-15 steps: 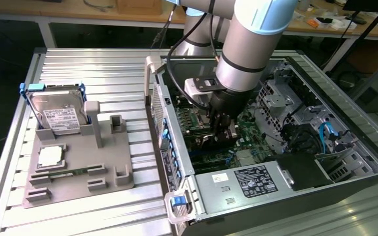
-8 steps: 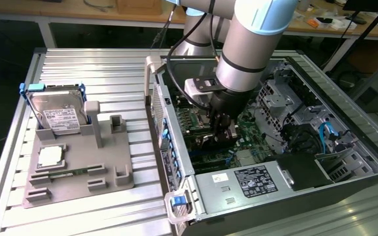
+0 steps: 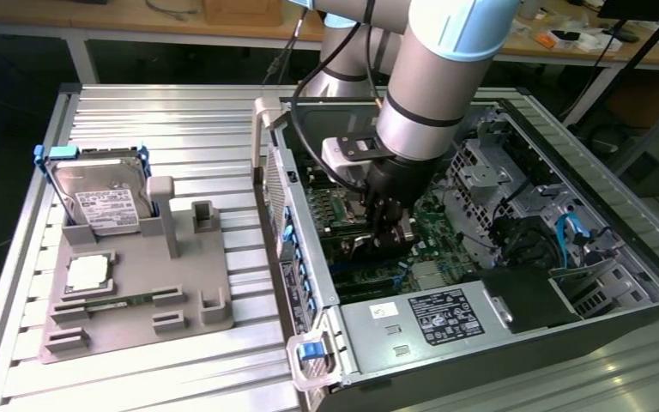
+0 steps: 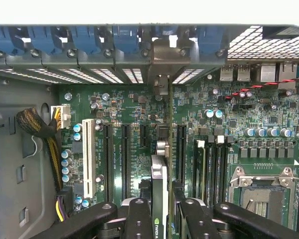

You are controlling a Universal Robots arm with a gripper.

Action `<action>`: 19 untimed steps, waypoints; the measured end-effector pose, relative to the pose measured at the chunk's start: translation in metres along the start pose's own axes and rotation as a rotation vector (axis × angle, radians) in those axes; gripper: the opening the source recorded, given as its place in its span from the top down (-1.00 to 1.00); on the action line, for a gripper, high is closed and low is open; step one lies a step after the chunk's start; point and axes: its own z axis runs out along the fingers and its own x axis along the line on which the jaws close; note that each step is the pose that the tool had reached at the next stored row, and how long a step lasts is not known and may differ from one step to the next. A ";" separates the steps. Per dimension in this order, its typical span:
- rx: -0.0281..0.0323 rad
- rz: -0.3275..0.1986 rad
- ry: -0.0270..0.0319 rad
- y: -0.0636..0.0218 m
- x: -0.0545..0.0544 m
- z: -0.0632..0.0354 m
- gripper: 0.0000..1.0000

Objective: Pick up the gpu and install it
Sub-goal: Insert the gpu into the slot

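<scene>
The arm (image 3: 444, 77) reaches down into the open computer case (image 3: 638, 257), which lies on its side on the slatted metal tabletop (image 3: 169, 120). The gripper (image 3: 381, 236) hangs low over the green motherboard (image 3: 335, 210), on the far side of the labelled power supply (image 3: 444, 313) that sits at the near end of the case.

In the wrist view the gripper (image 4: 159, 219) pinches the gpu (image 4: 158, 184) between its black fingers (image 4: 138, 219), one on each flat side of the card. The gpu is seen edge-on, standing upright on its long edge over the motherboard (image 4: 134, 104), and a small green logo shows on its top edge between the fingers. It runs parallel to the long black slots (image 4: 125, 159) and lies among them, with a white slot (image 4: 88, 154) further off to one side and the processor socket (image 4: 259, 186) on the other. Its silvery bracket end (image 4: 162, 84) points toward the case wall that carries the row of blue latches (image 4: 124, 37). Whether the card's lower edge is already down in a slot cannot be told.

On the exterior view's left, well apart from the case, a grey fixture (image 3: 186, 257) on the tabletop carries a hard drive (image 3: 95, 202) in a blue frame, a square processor (image 3: 87, 273) and a green memory stick (image 3: 112, 302).
</scene>
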 end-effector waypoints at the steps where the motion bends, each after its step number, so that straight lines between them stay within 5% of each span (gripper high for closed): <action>1: 0.0001 -0.003 0.0000 0.0000 0.000 0.0000 0.47; 19: 0.0009 -0.006 0.0001 0.0000 0.000 0.0026 0.47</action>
